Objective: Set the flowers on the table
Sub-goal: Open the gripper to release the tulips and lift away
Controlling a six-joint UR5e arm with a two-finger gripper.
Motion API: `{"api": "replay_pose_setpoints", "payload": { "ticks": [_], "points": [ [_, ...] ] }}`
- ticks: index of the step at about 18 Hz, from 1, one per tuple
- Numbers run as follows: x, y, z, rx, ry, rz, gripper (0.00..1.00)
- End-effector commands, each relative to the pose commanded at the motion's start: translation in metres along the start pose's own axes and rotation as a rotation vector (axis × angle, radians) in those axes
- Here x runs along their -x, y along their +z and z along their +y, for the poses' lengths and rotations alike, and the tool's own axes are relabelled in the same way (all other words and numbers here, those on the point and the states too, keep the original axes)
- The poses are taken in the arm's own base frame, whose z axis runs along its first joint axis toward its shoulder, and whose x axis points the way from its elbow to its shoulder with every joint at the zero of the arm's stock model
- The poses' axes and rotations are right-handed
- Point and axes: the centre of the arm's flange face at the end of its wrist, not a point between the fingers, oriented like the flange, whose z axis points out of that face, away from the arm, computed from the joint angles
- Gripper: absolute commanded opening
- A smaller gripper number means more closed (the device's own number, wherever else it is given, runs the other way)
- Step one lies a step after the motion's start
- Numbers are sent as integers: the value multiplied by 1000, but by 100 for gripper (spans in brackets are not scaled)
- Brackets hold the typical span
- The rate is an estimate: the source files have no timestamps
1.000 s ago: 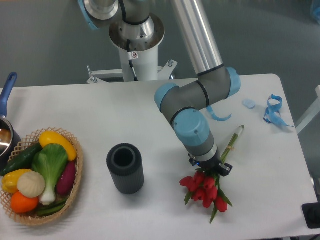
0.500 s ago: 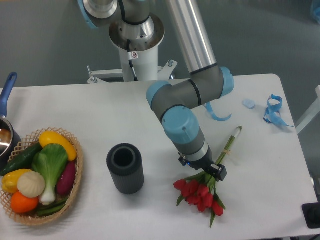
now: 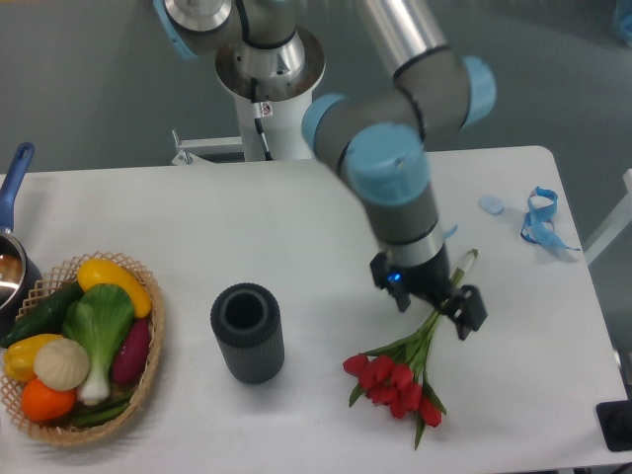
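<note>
Smooth matte white table [image 3: 247,227]; woven wicker basket [image 3: 148,355]. Matte, ribbed dark cylinder [image 3: 247,333]. Glossy plastic-looking flowers [image 3: 395,380]; black, seemingly plastic gripper [image 3: 434,301] fingers; satin blue ribbon [image 3: 540,219].

The flowers [image 3: 397,380] are a bunch of red tulips with green leaves and long pale green stems gathered together; they lie flat on the surface [image 3: 247,227], toward its right side and close to its front edge; the red heads cluster at the lower left end of the bunch, pointing to the front edge, and the stems run up and to the right at a slant, their cut tip pointing to the far right corner; a few leaves splay out beside the heads; the surface is a large white matte top with rounded corners, seen from above, its far edge running level across the view.
</note>
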Motion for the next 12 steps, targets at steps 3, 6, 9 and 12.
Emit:
{"api": "replay_pose_setpoints", "payload": {
  "ticks": [3, 6, 9, 12],
  "points": [
    [14, -35, 62, -24, 87, 2, 100],
    [17, -50, 111, -25, 154, 37, 100],
    [22, -55, 158, -50, 197, 53, 100],
    [23, -62, 194, -77, 236, 60, 100]
  ]
}}
